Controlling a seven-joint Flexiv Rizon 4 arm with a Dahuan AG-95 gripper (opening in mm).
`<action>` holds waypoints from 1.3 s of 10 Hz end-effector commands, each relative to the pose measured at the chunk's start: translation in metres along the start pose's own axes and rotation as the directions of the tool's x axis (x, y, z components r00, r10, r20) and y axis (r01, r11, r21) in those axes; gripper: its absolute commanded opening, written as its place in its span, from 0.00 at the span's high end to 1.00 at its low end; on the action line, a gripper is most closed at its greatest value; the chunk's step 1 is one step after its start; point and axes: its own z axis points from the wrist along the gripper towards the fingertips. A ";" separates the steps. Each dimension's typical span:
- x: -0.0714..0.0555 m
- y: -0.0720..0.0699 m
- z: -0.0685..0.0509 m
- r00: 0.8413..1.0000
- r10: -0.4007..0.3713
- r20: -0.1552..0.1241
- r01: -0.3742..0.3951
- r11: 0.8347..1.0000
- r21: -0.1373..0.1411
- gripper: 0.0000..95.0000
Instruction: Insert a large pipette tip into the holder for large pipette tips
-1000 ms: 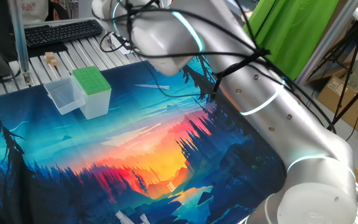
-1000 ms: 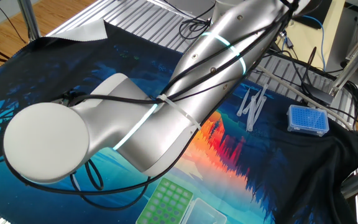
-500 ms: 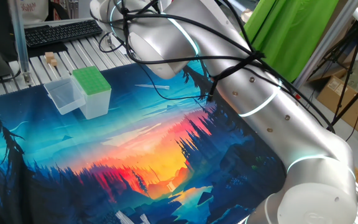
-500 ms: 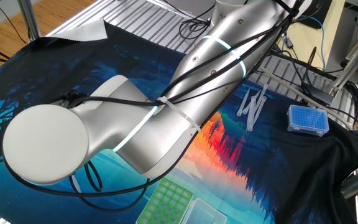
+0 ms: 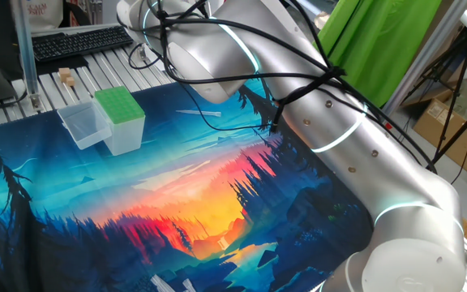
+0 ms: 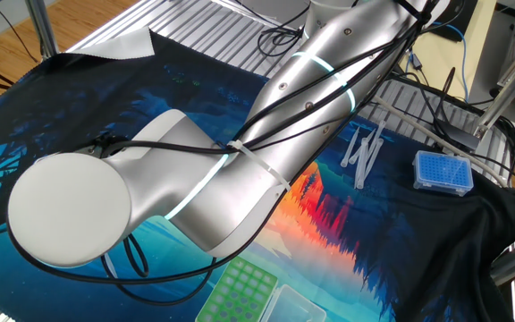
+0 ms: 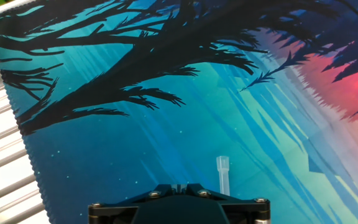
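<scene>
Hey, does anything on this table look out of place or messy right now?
Two things. Loose translucent whitish pipette tips lie criss-crossed on the forest-print mat beside the blue tip box, and the mat's far corner looks folded over.

Between a second ago and half a second ago the arm [image 5: 323, 122] swings: in one fixed view its big rounded joint [image 5: 209, 57] slides left, toward the keyboard end of the table, uncovering more of the dark tree print on the mat [image 5: 136, 203] beneath it. In the other fixed view the upper link [image 6: 320, 80] dips a touch and the round end cap [image 6: 70, 210] barely moves. Over the last half second there's barely anything — just a faint nudge of that cap.
</scene>
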 end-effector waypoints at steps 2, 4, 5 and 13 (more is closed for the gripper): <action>0.000 0.000 0.000 1.000 0.002 0.000 -0.002 1.000 -0.001 1.00; 0.000 0.000 0.000 1.000 0.003 0.000 -0.003 1.000 -0.002 1.00; 0.000 0.000 0.000 1.000 0.005 0.001 -0.005 1.000 -0.002 1.00; 0.000 0.000 0.000 1.000 0.010 0.007 -0.010 1.000 -0.004 1.00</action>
